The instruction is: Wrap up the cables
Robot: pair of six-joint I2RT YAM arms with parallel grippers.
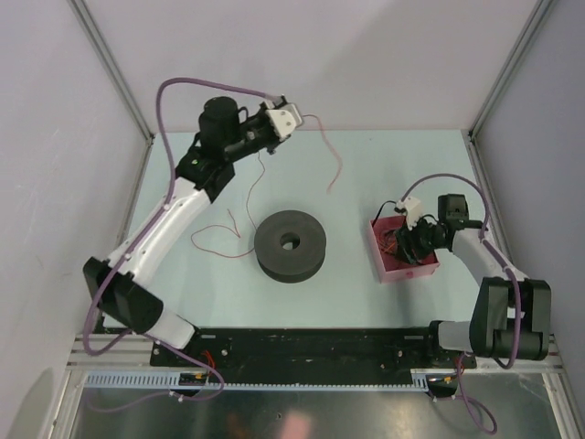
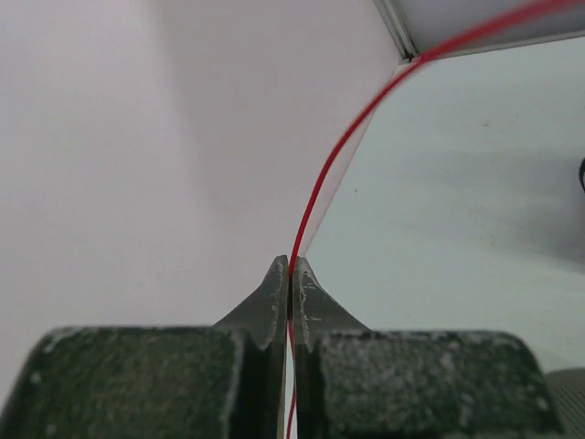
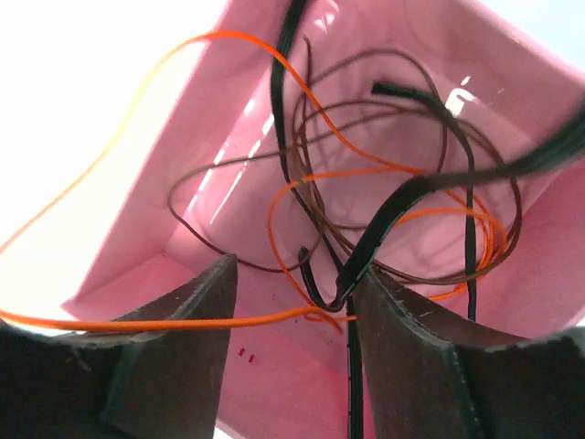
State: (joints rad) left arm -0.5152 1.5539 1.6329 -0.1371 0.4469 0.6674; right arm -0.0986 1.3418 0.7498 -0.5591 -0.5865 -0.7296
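Note:
A thin red cable (image 1: 335,155) hangs from my left gripper (image 1: 291,117), which is raised near the back wall. The gripper is shut on this cable (image 2: 335,161), pinched between the fingertips (image 2: 291,267). One end droops to the right; the other trails down to a loose loop (image 1: 218,245) on the table left of the black spool (image 1: 290,243). My right gripper (image 1: 405,241) is open inside the pink tray (image 1: 377,249). In the right wrist view its open fingers (image 3: 294,270) straddle an orange cable (image 3: 183,322); a black cable (image 3: 402,197) and brown cables (image 3: 274,174) lie tangled in the tray (image 3: 228,119).
The spool lies flat at the table's middle, hole upward. The enclosure's walls and metal frame posts (image 1: 114,69) close in the back and sides. A black rail (image 1: 302,347) runs along the near edge between the arm bases.

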